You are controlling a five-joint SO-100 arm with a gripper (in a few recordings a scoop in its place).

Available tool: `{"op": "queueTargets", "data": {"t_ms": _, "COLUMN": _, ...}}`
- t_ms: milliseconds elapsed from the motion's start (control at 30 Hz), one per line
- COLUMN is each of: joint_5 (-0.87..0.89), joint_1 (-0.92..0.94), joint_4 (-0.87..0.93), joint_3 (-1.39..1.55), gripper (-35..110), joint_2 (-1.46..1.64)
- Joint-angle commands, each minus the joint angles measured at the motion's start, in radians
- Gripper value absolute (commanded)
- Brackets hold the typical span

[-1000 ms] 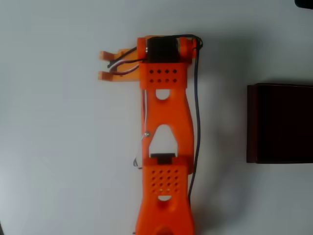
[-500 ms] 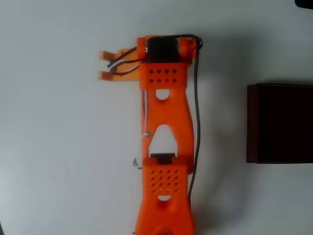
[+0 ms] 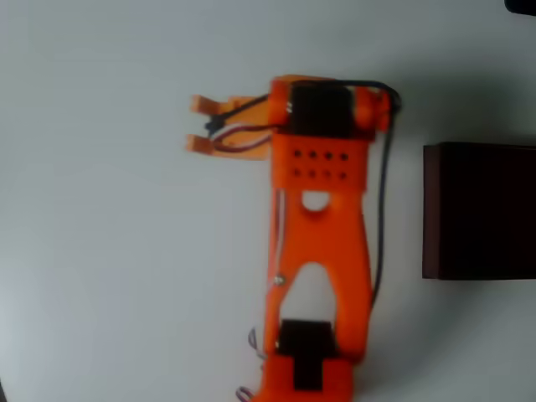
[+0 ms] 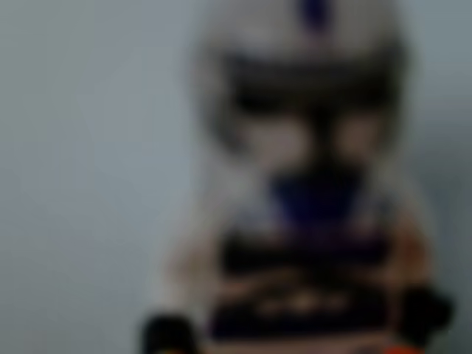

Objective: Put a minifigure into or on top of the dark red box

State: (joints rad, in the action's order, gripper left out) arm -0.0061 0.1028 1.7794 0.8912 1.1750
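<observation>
- My gripper [image 3: 201, 123] sits in the upper middle of the overhead view, pointing toward the left of the frame; its two orange fingers [image 3: 199, 104] show with a gap between them.
- I cannot tell from that view whether anything sits in the gap, so I cannot say whether my jaws are clamped on something or merely apart.
- In the wrist view the minifigure [image 4: 302, 184] looms right in front of my camera, out of focus: a pale helmet with a dark visor band, a blue patch below it, and dark hands at the lower edge.
- I judge it is at or between my jaws, since it sits so close to the lens, but the blur hides any contact.
- It should be very light and rigid, hard smooth plastic that can slip or twist in a loose pinch.
- I would hold it across the torso, the widest flat part, not by the helmet or arms, which may pop off or swivel.
- The dark red box [image 3: 481, 211] lies at the right edge of the overhead view, middle height, well apart from my fingers, on the far side of my own arm [image 3: 318, 243].
- The pale table [image 3: 109, 276] around it is bare; nothing blocks the way but my own links and the box's near wall, which I must clear.
</observation>
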Motion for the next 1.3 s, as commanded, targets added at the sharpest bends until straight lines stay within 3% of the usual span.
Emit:
{"op": "queueTargets", "data": {"t_ms": 0, "joint_5": 0.029, "joint_1": 0.178, "joint_4": -0.048, "joint_3": 0.295, "gripper": 0, "joint_2": 0.388}}
{"op": "queueTargets", "data": {"t_ms": 267, "joint_5": 0.199, "joint_1": 0.537, "joint_4": -0.291, "joint_3": 0.816, "gripper": 0, "joint_2": 0.801}}
{"op": "queueTargets", "data": {"t_ms": 600, "joint_5": 0.495, "joint_1": 0.716, "joint_4": -0.676, "joint_3": 1.086, "gripper": 0, "joint_2": 0.716}}
{"op": "queueTargets", "data": {"t_ms": 800, "joint_5": 0.449, "joint_1": 0.733, "joint_4": -0.690, "joint_3": 0.825, "gripper": 2, "joint_2": 0.374}}
{"op": "queueTargets", "data": {"t_ms": 867, "joint_5": 0.457, "joint_1": 0.735, "joint_4": -0.684, "joint_3": 0.796, "gripper": 16, "joint_2": 0.341}}
{"op": "queueTargets", "data": {"t_ms": 1100, "joint_5": 0.357, "joint_1": 0.695, "joint_4": -0.690, "joint_3": 0.792, "gripper": 24, "joint_2": 0.388}}
{"op": "queueTargets", "data": {"t_ms": 1267, "joint_5": 0.247, "joint_1": 0.649, "joint_4": -0.670, "joint_3": 0.930, "gripper": 22, "joint_2": 0.615}}
